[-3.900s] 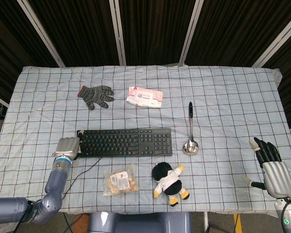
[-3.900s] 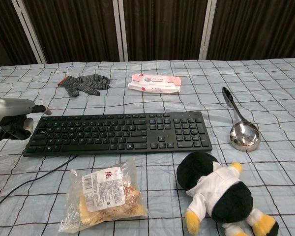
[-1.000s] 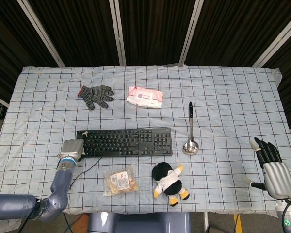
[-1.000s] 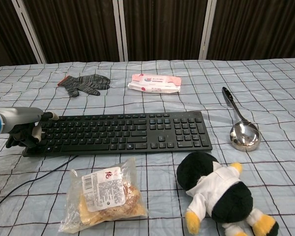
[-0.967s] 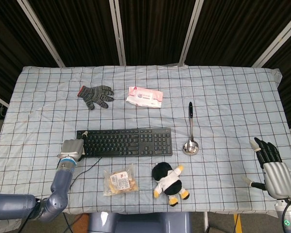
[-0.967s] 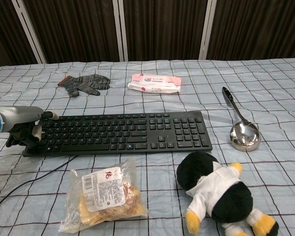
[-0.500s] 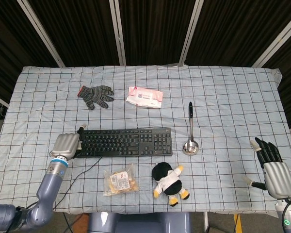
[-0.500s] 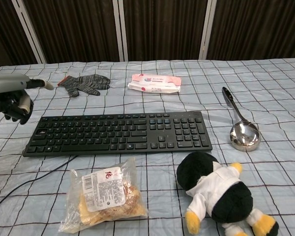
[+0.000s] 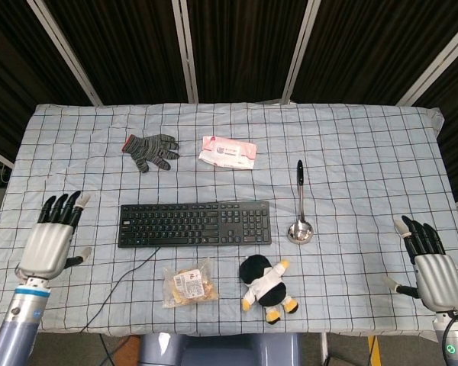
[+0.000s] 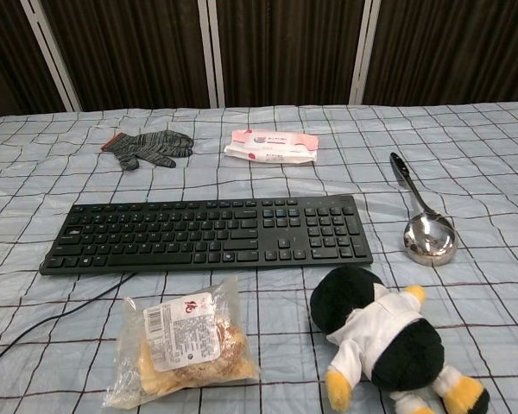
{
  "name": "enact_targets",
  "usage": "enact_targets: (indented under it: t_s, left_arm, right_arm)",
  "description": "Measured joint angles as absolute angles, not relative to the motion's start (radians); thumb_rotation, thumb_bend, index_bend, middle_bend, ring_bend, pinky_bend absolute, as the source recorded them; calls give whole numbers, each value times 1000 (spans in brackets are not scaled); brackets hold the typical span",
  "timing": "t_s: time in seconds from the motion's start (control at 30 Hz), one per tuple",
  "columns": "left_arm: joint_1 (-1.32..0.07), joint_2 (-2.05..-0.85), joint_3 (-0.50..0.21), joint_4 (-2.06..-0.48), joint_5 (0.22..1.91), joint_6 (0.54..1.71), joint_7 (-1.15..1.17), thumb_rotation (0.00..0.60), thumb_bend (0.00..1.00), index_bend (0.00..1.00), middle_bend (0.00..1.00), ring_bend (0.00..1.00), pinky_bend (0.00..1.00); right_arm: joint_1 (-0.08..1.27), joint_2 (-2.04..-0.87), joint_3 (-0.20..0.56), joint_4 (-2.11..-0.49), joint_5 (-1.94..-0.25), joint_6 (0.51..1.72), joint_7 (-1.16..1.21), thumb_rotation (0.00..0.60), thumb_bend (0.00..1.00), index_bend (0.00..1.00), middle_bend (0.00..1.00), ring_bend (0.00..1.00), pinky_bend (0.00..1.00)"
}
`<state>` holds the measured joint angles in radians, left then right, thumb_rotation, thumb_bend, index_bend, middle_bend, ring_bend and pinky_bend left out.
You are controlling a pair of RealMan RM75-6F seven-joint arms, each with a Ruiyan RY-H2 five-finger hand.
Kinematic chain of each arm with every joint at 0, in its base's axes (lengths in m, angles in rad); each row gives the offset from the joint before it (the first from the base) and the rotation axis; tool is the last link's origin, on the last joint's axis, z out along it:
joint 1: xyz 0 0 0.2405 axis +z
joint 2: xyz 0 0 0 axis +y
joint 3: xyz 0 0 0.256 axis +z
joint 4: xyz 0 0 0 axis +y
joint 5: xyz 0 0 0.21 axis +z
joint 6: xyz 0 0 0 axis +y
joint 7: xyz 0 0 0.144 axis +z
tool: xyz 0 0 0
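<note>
At the far left of the head view we see our left hand [image 9: 49,242] hovering palm down over the checked cloth [image 9: 351,152], fingers spread and holding nothing; the chest view does not show it. Just to its right lies the black keyboard [image 9: 195,223], the thing nearest that hand, flat on the cloth in the middle of the table, its long side running left to right. Its cable [image 9: 130,274] trails from the left end toward the near edge.

We judge the keyboard to be stiff, fairly light and long, with a smooth plastic frame that could slip. It would handle best taken by a short end or along the long edge, thumb under the frame and fingers on top, not by the keys. The cable may drag.

Farther back sit a grey knit glove [image 9: 151,151] and a pink wipes pack [image 9: 227,152]. Nearer us lie a snack bag [image 9: 187,283] and, to its right, a plush penguin [image 9: 267,288]. Right of the keyboard lies 1 steel ladle [image 9: 299,204], bowl toward us.

At the far right, well apart from everything, our right hand [image 9: 429,267] rests over the cloth, fingers apart and holding nothing.
</note>
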<state>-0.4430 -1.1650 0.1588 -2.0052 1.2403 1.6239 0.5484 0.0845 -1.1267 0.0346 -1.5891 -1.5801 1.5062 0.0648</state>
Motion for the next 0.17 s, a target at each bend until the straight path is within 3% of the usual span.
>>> enact_targets:
  t_s: [0.17]
  left_arm:
    - [-347,-1170,207,-1879,1397,1734,481,600,132,0,0,0,0]
  right_arm:
    - [86,-1131,34,-1586,-1586,1507,60,600,52,0,0,0,0]
